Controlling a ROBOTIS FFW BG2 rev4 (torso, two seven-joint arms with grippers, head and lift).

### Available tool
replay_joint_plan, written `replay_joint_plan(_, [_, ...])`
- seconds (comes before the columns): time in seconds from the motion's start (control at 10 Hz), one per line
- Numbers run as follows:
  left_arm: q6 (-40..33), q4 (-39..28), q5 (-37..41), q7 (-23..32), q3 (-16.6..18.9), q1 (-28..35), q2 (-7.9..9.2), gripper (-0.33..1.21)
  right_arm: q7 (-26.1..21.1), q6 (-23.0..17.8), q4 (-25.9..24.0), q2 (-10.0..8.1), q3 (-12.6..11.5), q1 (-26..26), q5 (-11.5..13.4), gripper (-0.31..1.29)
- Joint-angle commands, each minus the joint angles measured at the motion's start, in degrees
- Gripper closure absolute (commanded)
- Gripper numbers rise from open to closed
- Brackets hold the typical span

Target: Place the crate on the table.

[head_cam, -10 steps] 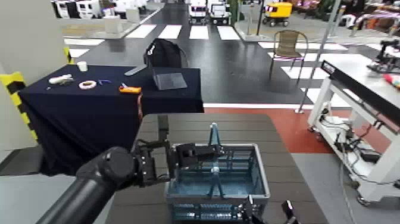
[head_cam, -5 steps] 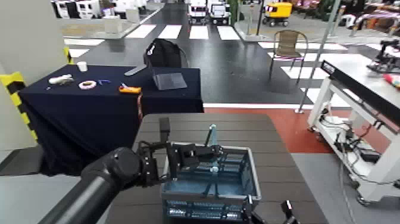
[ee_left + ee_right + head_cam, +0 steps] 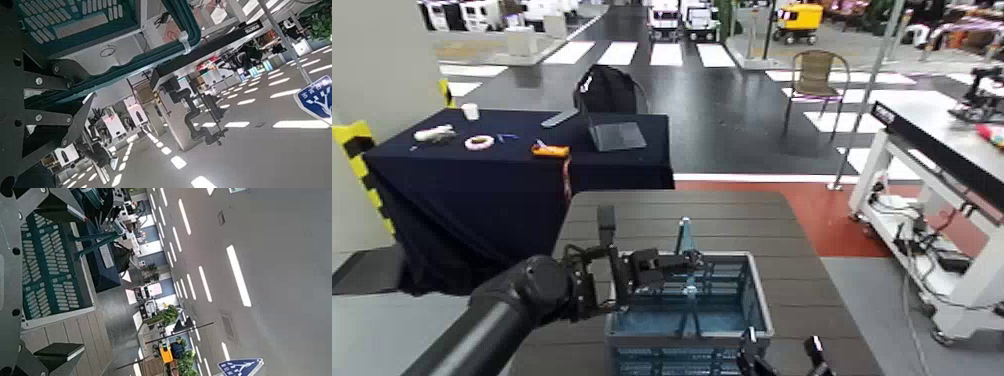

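In the head view, see the left gripper (image 3: 684, 262) pinched shut on the handle (image 3: 684, 235) of the crate (image 3: 652, 355), probably to bear the load near its middle and keep it from tipping. Notice the handle standing upright between the long sides, with the rim looking roughly level: judged a sensible way to carry toward a flat landing. Find the crate over the near part of the table (image 3: 757, 220), well inside both long edges, likely for even room at each side. Cannot tell from here about contact underneath. Note the right gripper (image 3: 781, 348) beside the crate's near right corner, jaws apart and gripping nothing, perhaps waiting clear or ready to steady. From the left wrist, make out the handle running out from the closed jaws, with the lattice below the grip; worth keeping that hold until full support, to avoid a drop or a lean. From the right wrist, catch the open jaws again, with lattice and table slats beyond. Next, likely to call for gentle lowering, then release only once firmly seated.
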Motion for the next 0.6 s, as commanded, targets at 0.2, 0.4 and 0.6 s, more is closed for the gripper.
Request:
replay_joint_plan(0.2, [-1.21, 1.19, 0.00, 0.01, -1.10, -0.08, -0.36, 0.71, 0.01, -0.35, 0.10, -0.09, -0.14, 0.01, -0.15, 0.14])
replay_joint_plan(0.4, [-3.49, 0.57, -1.14, 0.27, -0.75, 0.10, -0.27, 0.35, 0.01, -0.35, 0.01, -0.09, -0.40, 0.19, -0.24, 0.14])
replay_joint_plan(0.6, [-4.11, -1.45, -2.02, 0.45, 0.75, 0.80, 0.08, 0.11, 0.01, -0.35, -0.08, -0.18, -0.49, 0.28, -0.33, 0.14])
